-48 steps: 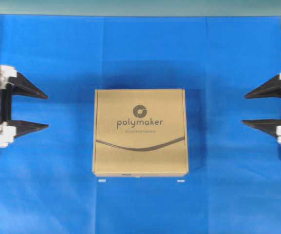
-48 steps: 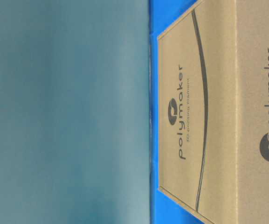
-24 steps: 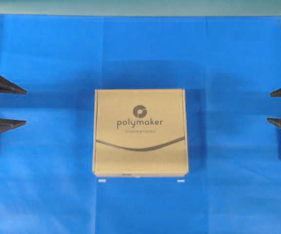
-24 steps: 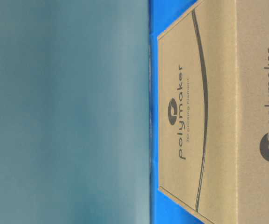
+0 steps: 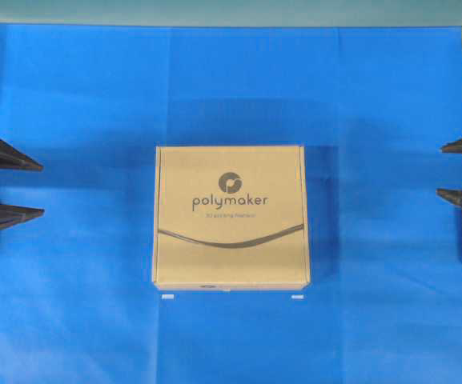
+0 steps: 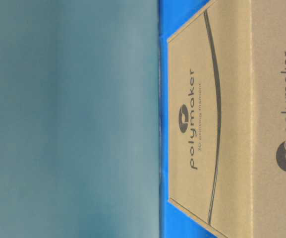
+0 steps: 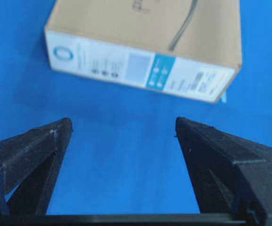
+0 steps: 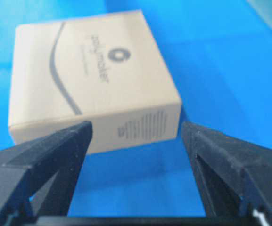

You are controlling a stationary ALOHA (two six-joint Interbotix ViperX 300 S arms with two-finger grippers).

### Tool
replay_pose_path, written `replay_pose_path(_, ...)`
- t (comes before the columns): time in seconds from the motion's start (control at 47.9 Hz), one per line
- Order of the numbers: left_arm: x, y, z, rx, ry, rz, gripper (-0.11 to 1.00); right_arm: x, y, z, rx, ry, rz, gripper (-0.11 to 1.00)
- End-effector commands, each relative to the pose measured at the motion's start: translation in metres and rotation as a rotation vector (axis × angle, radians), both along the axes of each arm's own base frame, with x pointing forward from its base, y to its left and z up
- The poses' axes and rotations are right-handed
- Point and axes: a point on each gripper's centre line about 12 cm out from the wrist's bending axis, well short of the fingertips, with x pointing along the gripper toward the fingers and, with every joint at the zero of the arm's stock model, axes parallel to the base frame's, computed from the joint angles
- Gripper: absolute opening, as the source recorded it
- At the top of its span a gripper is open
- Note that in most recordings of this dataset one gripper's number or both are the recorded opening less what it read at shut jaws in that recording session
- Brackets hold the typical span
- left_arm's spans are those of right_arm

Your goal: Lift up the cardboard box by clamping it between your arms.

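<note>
Cardboard box closed, flat on blue cloth, contents unseen.

The cardboard box sits mid-frame on the cloth, left gripper far left edge, right gripper far right.

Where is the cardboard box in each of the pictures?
Overhead view: the cardboard box lies in the middle, on the blue cloth.
Table-level view: it fills the right side, turned sideways.
Left wrist view: top middle, label side facing.
Right wrist view: upper left.
Shared landmark: the polymaker wording on the box top, except in the left wrist view.
</note>
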Motion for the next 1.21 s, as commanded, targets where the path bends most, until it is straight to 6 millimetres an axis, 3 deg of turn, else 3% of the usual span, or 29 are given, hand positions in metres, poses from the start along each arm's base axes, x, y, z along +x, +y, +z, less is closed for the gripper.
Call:
replay_pose_path(0.0, 0.002, 0.002, 0.001, 0.005, -0.05, 0.013, 0.87, 0.002, -0.001, -0.008, -0.03, 0.005, 0.003, 0.99)
replay_pose_path(0.23, -0.006, 0.001, -0.007, 0.014, -0.216, 0.014, 0.87, -0.001, -0.003, -0.008, -0.042, 0.015, -0.013, 0.99)
replay_pose_path(0.334, -0.01, 0.001, -0.024, -0.017, -0.094, 0.023, 0.87, -0.002, -0.003, -0.01, -0.038, 0.035, -0.015, 0.99)
replay_pose_path(0.73, -0.018, 0.0, -0.026, -0.198, -0.025, 0.095, 0.87, -0.009, -0.002, -0.009, -0.026, 0.084, -0.023, 0.99)
replay_pose_path(1.043, -0.036, -0.002, -0.054, -0.44, 0.224, 0.258, 0.87, -0.009, -0.002, -0.009, -0.029, 0.084, -0.022, 0.99)
replay_pose_path(1.189, -0.03, 0.0, -0.054, -0.439, 0.156, 0.258, 0.87, -0.009, -0.002, -0.009, -0.029, 0.086, -0.022, 0.99)
